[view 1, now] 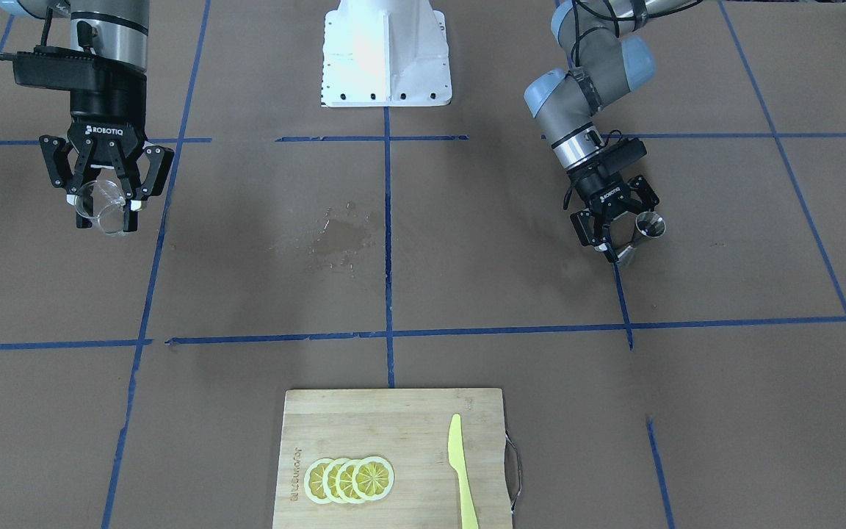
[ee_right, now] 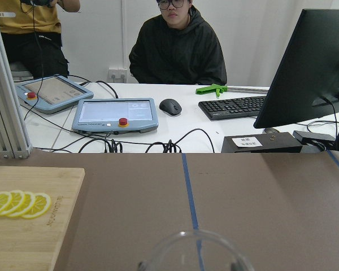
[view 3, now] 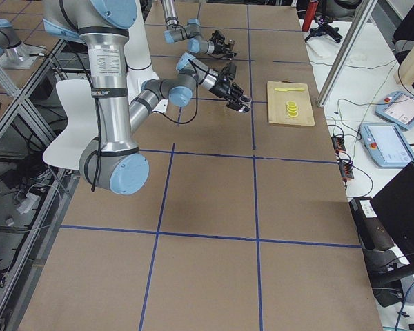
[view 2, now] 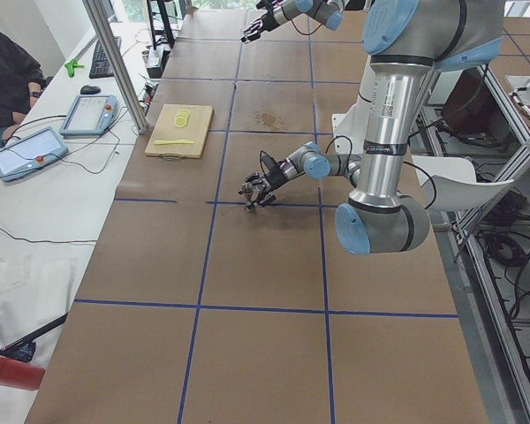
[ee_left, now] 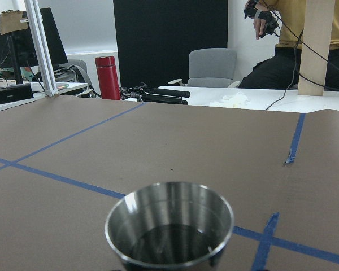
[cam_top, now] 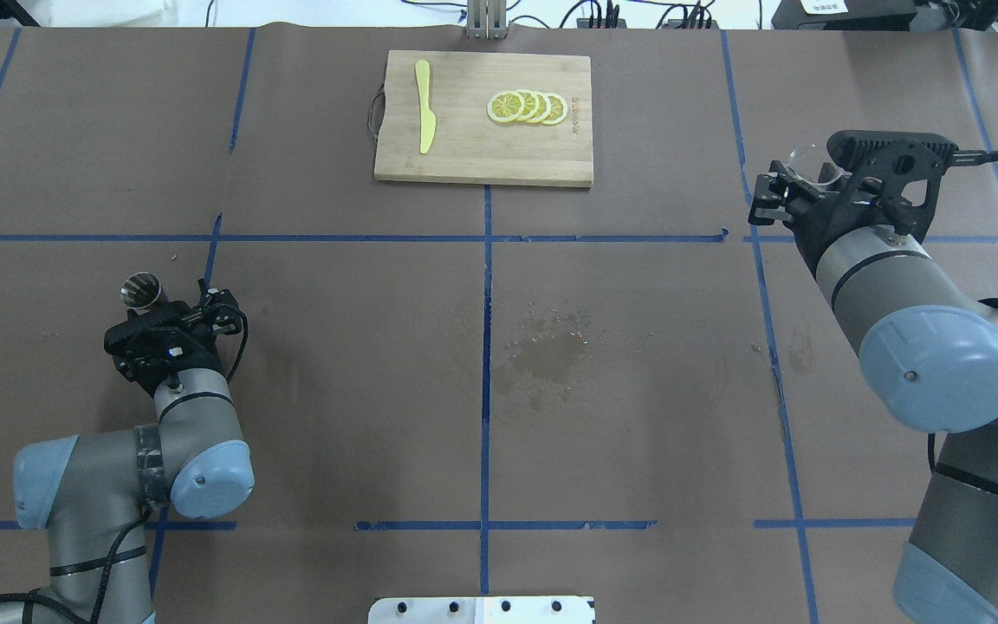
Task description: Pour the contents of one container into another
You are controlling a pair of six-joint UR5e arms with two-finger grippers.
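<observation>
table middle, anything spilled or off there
Yes: a dark wet patch with scattered droplets stains the brown table cover near the centre, beside the blue tape line. It looks like spilled liquid. Neither container is over it.

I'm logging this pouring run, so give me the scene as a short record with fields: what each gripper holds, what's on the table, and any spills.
left gripper: letting go of metal jigger, dark liquid inside it in the left wrist view
right gripper: shut on clear glass
spacing: the two arms are far apart, at opposite sides of the table
cutting board: at the far middle edge, with lemon slices and a yellow knife
spill: wet patch near the table centre
</observation>
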